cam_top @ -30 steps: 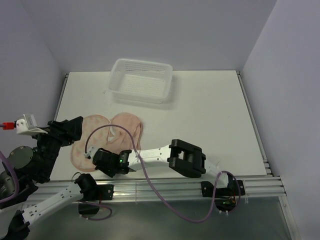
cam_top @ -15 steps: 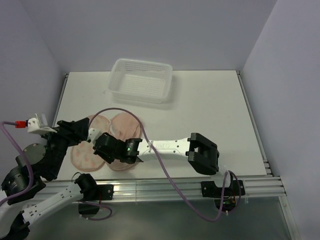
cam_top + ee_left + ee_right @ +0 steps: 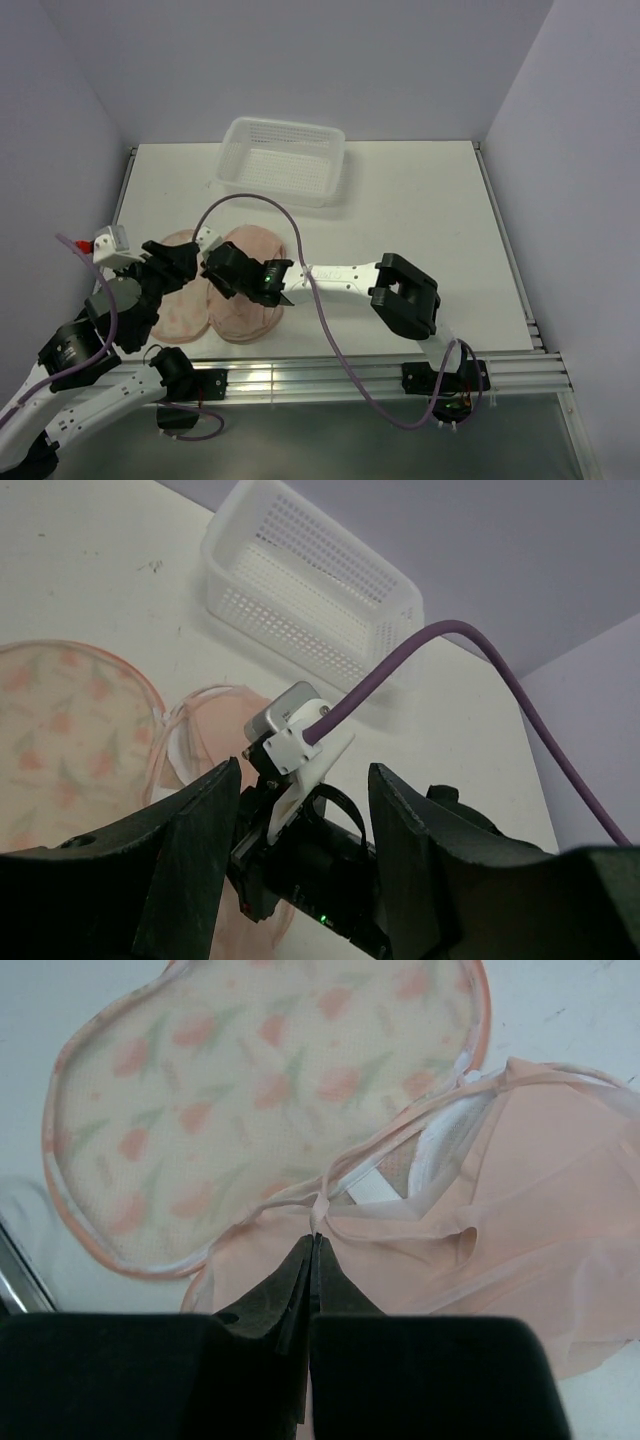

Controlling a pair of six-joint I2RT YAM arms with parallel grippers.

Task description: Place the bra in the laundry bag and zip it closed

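the right arm reaches from its base at the near right far across the table (image 3: 430, 220) to the left side, forearm low and nearly level, wrist bent down over the fabric. the right gripper (image 3: 312, 1248) has its claw pressed together, pinching the edge of the laundry bag's pink half; the edge rises in a small peak where the tips meet.

the left arm is folded up at the near left corner, and its wrist tips forward and inward. the left gripper (image 3: 305, 777) hangs above the cloth with its fingers (image 3: 195, 850) spread wide and nothing between them. in its own view we look straight onto the right arm's wrist, which fills the gap and blocks the sight of what lies below.

the laundry bag's pink half lies on the table just beside its printed half (image 3: 250, 1090), and its sheer pink edge overlaps the printed half's rim. the bag lies flat, printed face up, on the left of the table near the front rail.

a purple cable (image 3: 440, 630) arcs up from the right wrist over the fabric. a white mesh basket (image 3: 285, 126) stands well apart at the far edge.
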